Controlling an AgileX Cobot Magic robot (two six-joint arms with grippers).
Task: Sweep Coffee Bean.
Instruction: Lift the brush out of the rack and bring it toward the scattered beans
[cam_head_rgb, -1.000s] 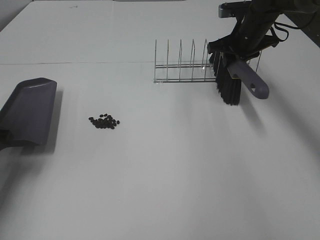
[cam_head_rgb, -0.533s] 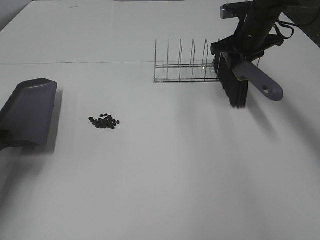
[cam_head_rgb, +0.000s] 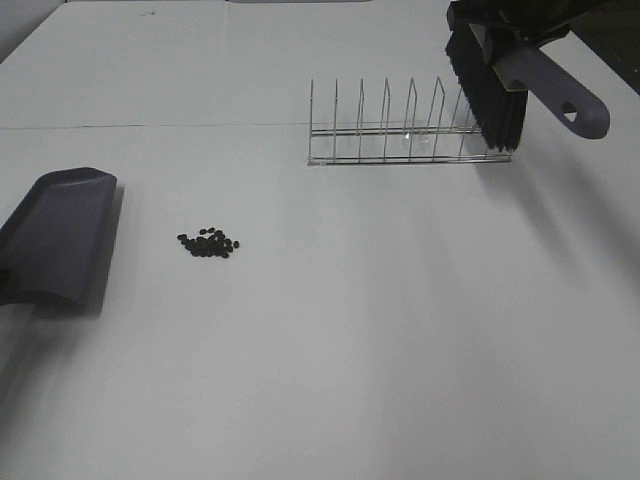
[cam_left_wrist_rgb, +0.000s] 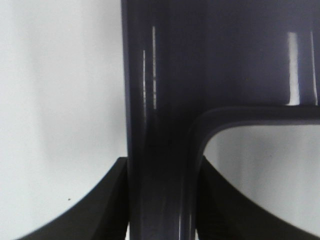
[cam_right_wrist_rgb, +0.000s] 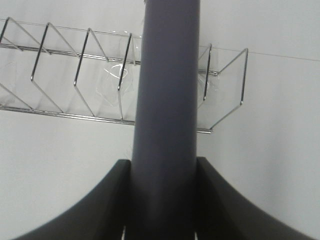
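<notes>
White table (cam_head_rgb: 350, 330) with coffee bean (cam_head_rgb: 208, 243); left hand (cam_left_wrist_rgb: 160, 200) tight around dustpan (cam_head_rgb: 60, 235), right hand (cam_right_wrist_rgb: 162, 200) around brush (cam_head_rgb: 495, 95).

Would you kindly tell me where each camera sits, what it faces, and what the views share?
Exterior high: mounted high, looks down on table, dustpan, coffee bean, rack, brush; some right arm shows.
Left wrist: on left arm, faces the dustpan handle in the left gripper.
Right wrist: on right arm, faces the brush handle in the right gripper, rack beyond.
Shared: exterior and right wrist both show brush and rack.
</notes>
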